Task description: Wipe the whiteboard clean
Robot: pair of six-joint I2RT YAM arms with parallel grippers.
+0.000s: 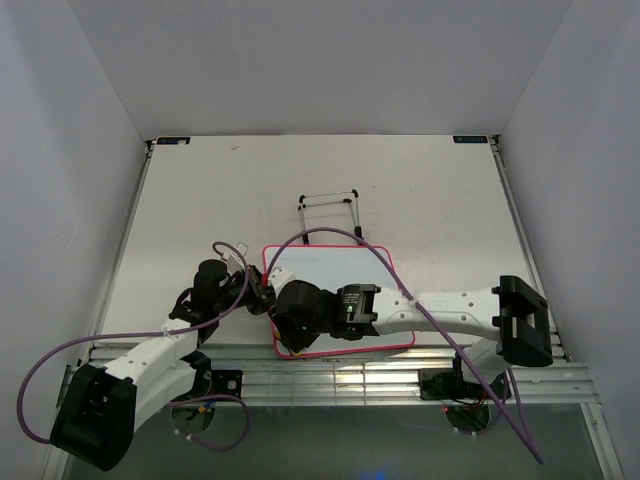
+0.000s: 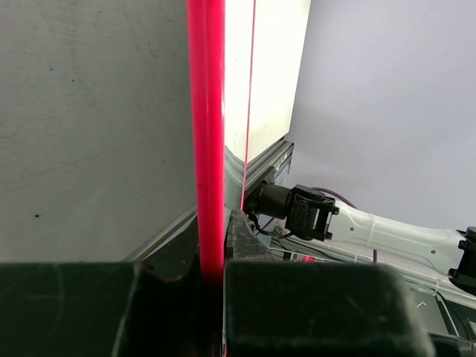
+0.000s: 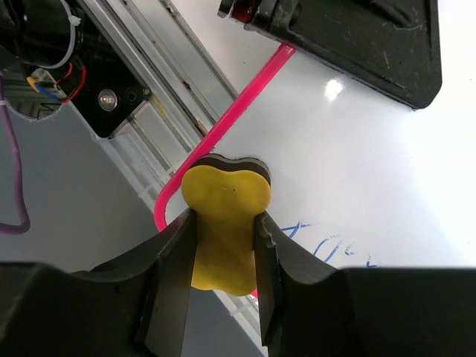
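Observation:
The whiteboard, white with a thin pink-red frame, is held up near the table's front edge. My left gripper is shut on its left frame edge, seen as a red bar between the jaws. My right gripper is shut on the yellow bone-shaped eraser and presses it on the board's near left corner. Faint blue handwriting shows on the board beside the eraser. In the top view the right wrist hides the eraser and the writing.
A thin wire stand stands just behind the board. Purple cables arch over the board. The aluminium rail runs along the table's front edge. White walls enclose the table on three sides.

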